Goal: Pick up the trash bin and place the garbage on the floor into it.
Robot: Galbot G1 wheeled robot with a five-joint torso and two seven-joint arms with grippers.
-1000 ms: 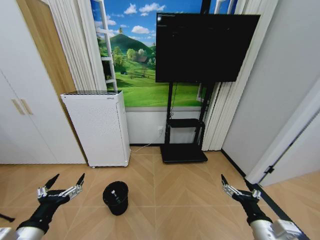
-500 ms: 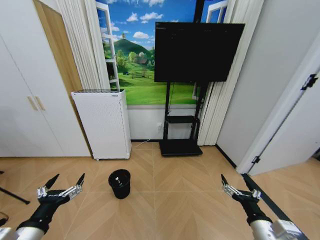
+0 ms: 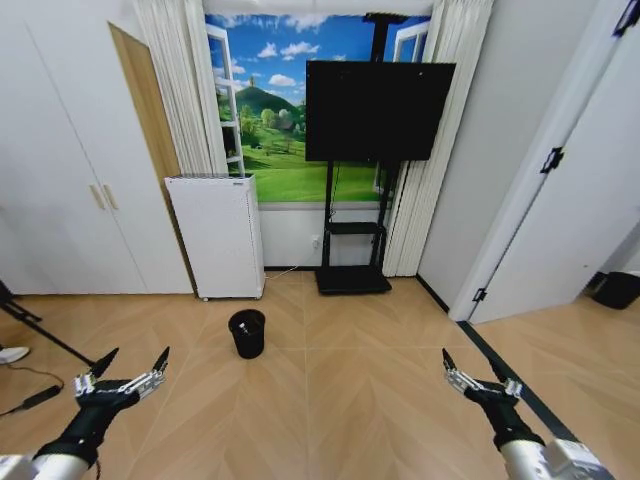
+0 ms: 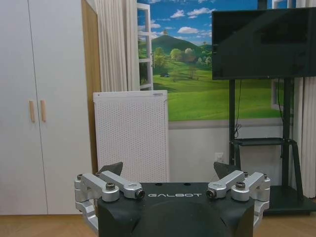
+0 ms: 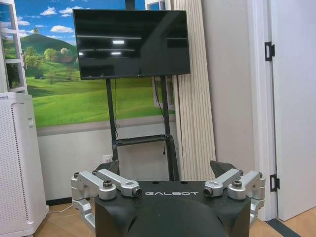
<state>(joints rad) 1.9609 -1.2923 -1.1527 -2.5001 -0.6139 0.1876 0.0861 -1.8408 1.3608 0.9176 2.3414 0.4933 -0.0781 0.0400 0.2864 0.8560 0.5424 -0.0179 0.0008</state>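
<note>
The trash bin (image 3: pixel 247 333), small, round and black, stands upright on the chevron parquet floor (image 3: pixel 330 400) in front of the white cabinet. My left gripper (image 3: pixel 134 356) hovers open low at the left, well short of the bin and to its left. At the lower right my right gripper (image 3: pixel 468 368) is open too, far from the bin. In the wrist views the left gripper (image 4: pixel 168 170) and the right gripper (image 5: pixel 165 165) hold nothing between their spread fingers. The garbage is out of view.
A white perforated cabinet (image 3: pixel 230 235) stands against the far wall beside a TV on a black stand (image 3: pixel 375 100). White wardrobe doors line the left. A tripod leg (image 3: pixel 45 338) and a cable cross the floor at the left. A wider black bin (image 3: pixel 615 290) sits beyond the right doorway.
The camera has pulled back from the far wall, so the whole scene looks smaller and the bin sits farther off. Both grippers keep the same open pose.
</note>
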